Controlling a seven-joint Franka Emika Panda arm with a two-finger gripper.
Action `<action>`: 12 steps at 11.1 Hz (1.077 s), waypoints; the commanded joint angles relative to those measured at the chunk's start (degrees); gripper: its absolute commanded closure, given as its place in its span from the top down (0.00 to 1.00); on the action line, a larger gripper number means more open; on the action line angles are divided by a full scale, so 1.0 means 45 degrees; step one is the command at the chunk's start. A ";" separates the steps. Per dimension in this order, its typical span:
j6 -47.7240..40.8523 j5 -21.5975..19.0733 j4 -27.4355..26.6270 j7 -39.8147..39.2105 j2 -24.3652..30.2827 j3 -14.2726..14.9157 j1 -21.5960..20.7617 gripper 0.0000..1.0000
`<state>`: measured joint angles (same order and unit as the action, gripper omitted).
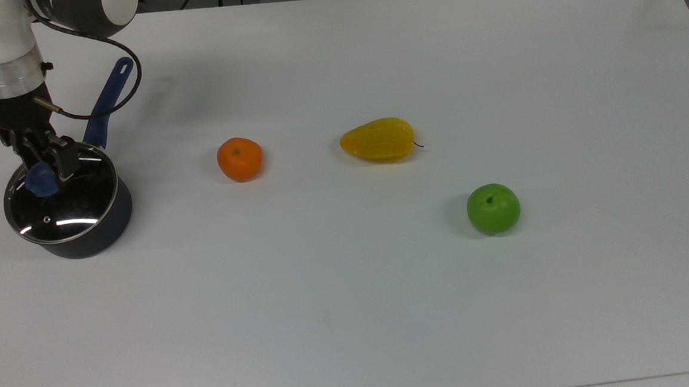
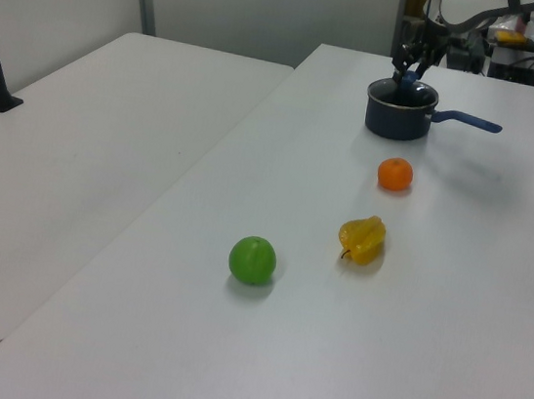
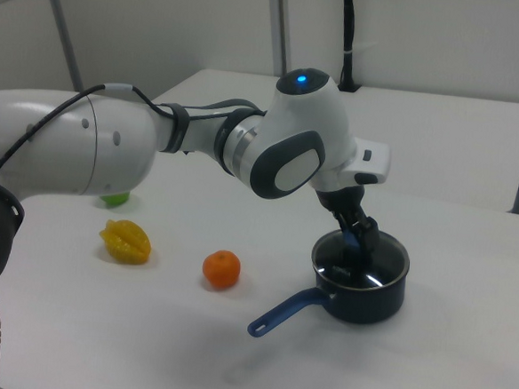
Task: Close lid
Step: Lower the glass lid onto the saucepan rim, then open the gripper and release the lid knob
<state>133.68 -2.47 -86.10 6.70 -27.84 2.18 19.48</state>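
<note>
Robot gripper (image 1: 44, 170) holds a glass lid (image 1: 61, 202) by its blue knob (image 1: 40, 179) over a dark blue saucepan (image 1: 92, 233), nearly closed.

At the top view's far left, the fingers are closed on the knob, and the lid sits over the pan's mouth; whether its rim is fully seated all round I cannot tell. By my judgement, what is left is settling the lid and letting go. The pan's blue handle (image 1: 110, 100) points toward the table's far edge. Going right across the white table (image 1: 387, 310): an orange (image 1: 239, 158), a yellow starfruit (image 1: 379, 140), then a green apple (image 1: 493, 208), all well apart from the pan. Nothing stands in the way.
</note>
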 commanded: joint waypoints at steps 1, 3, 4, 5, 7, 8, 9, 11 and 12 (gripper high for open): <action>-0.0077 -0.0135 -0.0281 -0.0357 0.0309 -0.0094 0.0066 0.77; -0.0116 -0.0135 -0.0281 -0.0318 0.0309 -0.0094 0.0066 1.00; -0.0116 -0.0135 -0.0262 -0.0317 0.0347 -0.0094 0.0047 1.00; -0.0155 -0.0116 -0.0223 -0.0317 0.0445 -0.0094 0.0047 1.00; -0.0156 0.0330 -0.0184 -0.0279 0.0756 -0.0171 -0.0186 1.00; -0.0175 0.0836 -0.0164 -0.0182 0.0855 -0.0210 -0.0555 1.00; -0.0194 0.1266 -0.0241 -0.0103 0.1126 -0.0211 -0.1061 1.00; -0.1204 0.1699 -0.0223 -0.0083 0.1751 -0.0211 -0.1766 1.00; -0.1867 0.1874 -0.0242 -0.0102 0.2199 -0.0211 -0.2272 1.00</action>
<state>131.45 3.92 -85.54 6.34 -23.19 0.73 13.24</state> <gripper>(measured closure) 0.000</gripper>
